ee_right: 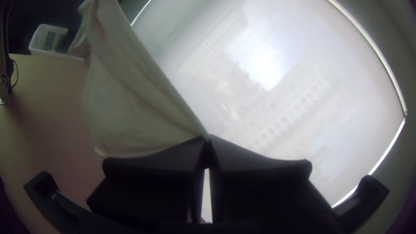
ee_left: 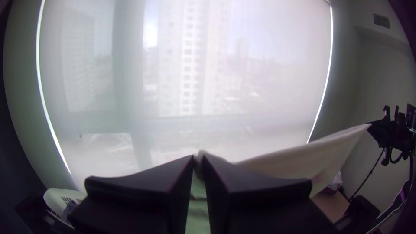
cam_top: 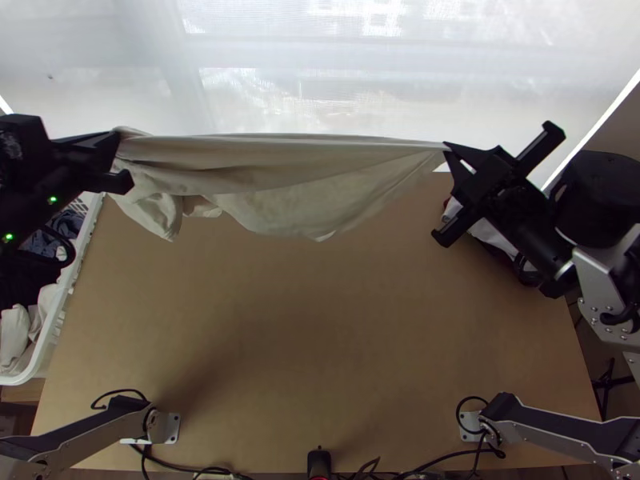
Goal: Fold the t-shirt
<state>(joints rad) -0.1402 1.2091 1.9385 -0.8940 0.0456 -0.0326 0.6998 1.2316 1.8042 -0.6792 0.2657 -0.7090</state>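
T-shirt (cam_top: 280,176) hangs stretched over the table (cam_top: 320,336), near a basket (cam_top: 70,280) of clothes (cam_top: 14,336).

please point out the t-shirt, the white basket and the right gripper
T-shirt (cam_top: 280,170): top view, stretched middle of the cloth.
White basket (cam_top: 83,246): top view, its rim.
Right gripper (ee_right: 207,138): right wrist view, between its fingertips.

You can't see the t-shirt (cam_top: 280,172) where the left gripper (cam_top: 116,138) covers it, and your top view cuts off the basket (cam_top: 67,290) by the desk's left edge.

White basket (cam_top: 33,372) of clothes (cam_top: 14,336) beside table (cam_top: 320,320); pale blind (cam_top: 280,48) beyond.
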